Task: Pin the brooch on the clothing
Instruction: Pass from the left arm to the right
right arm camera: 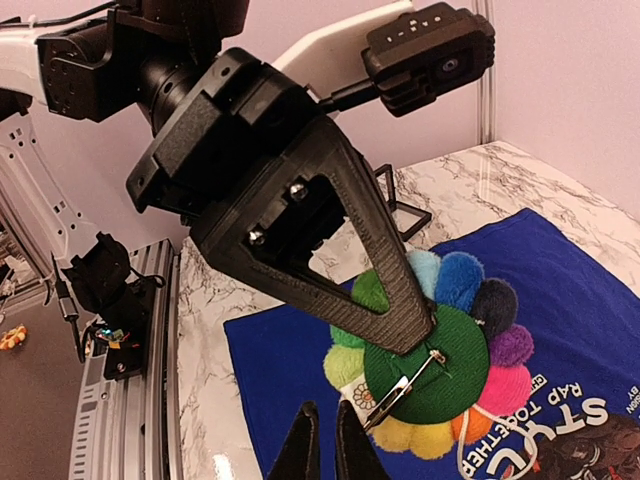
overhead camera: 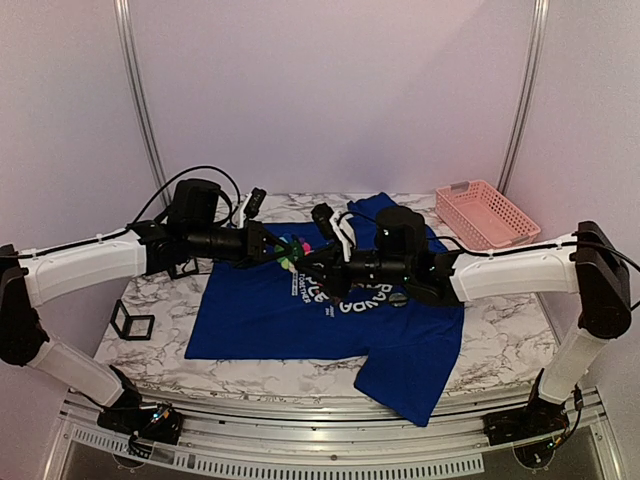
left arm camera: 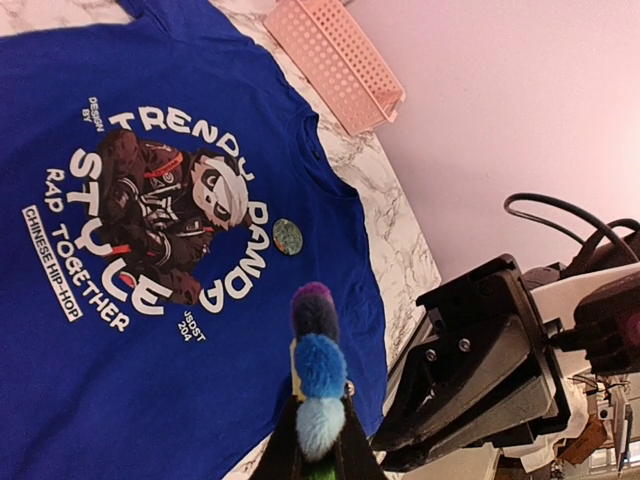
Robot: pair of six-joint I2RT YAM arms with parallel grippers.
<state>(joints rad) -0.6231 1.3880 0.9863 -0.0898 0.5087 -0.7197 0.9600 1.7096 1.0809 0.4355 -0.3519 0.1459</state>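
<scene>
The brooch point(right arm camera: 445, 370) hangs above the clothing, a blue T-shirt point(overhead camera: 270, 315) spread on the table. My left gripper point(left arm camera: 318, 415) is shut on the brooch's edge. In the right wrist view the brooch shows its green felt back, with the silver pin lying slantwise across it. My right gripper point(right arm camera: 327, 405) sits just below and left of the pin's free end. Its fingers stand close together and I see nothing between them. In the top view both grippers meet over the shirt's chest print point(overhead camera: 340, 295), left gripper point(overhead camera: 278, 252) and right gripper point(overhead camera: 318, 268).
A small round grey disc point(left arm camera: 288, 236) lies on the shirt beside the print. A pink lattice basket point(overhead camera: 487, 213) stands at the back right. A black open-frame cube holder point(overhead camera: 132, 322) sits at the left edge of the marble table point(overhead camera: 500, 340).
</scene>
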